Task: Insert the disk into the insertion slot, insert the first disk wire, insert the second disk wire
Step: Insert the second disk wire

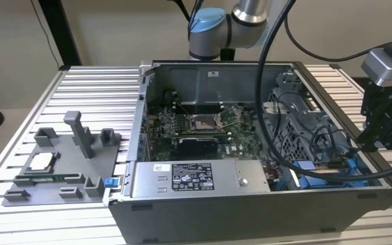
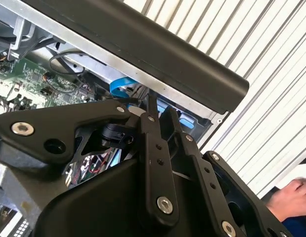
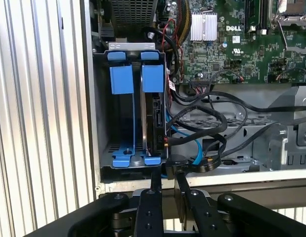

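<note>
**Gripper and case rim.** In the first wrist view the black gripper (image 3: 167, 174) sits just outside the rim of the open computer case (image 3: 241, 178), in line with the drive bay. A black cable connector (image 3: 175, 161) lies right at its tip. The gripper is closed; whether it clamps that connector cannot be told.

**Drive bay.** Just past the rim is the insertion slot (image 3: 132, 46), a grey metal bay with blue rails and tabs. The disk (image 3: 153, 123) stands edge-on inside it, in its blue carrier, on the side next to the cables.

**Cabling.** A blue flat cable (image 3: 198, 148) and a bundle of black wires (image 3: 212, 118) loop just beside the disk.

**Board.** Farther in lies the green motherboard (image 3: 232, 49) with a silver heat sink (image 3: 204, 25).

**Surroundings.** In the exterior view the case rests on a slatted aluminium table (image 1: 94, 87). A grey labelled power-supply box (image 1: 196, 178) sits along the near wall. A grey fixture plate (image 1: 53, 173) lies at the exterior view's left. In the second wrist view a person's hand (image 2: 291, 195) rests on the table beyond the case.
</note>
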### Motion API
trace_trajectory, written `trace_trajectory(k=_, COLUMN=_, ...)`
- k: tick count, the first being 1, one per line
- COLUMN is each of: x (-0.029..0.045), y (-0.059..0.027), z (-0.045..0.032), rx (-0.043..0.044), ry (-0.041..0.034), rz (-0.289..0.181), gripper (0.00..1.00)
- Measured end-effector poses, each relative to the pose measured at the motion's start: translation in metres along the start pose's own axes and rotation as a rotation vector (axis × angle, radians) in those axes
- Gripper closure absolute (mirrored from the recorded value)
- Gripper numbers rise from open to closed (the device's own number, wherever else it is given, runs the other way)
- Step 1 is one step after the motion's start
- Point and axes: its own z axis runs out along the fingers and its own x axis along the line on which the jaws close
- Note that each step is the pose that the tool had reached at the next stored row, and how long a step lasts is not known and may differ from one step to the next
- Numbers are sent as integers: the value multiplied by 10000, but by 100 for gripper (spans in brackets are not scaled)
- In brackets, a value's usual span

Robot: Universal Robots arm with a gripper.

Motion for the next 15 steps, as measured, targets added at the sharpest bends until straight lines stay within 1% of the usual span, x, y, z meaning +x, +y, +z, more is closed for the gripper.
trace_trajectory(k=2, x=0, y=-1, z=0, rx=-18, ry=1, rz=1, gripper=100)
trace_trajectory(k=5, x=0, y=0, z=1, rx=-88, ry=6, rz=8, gripper=100)
trace_trajectory(k=15, x=1, y=0, z=5, rx=-104, ry=7, rz=10, gripper=100)
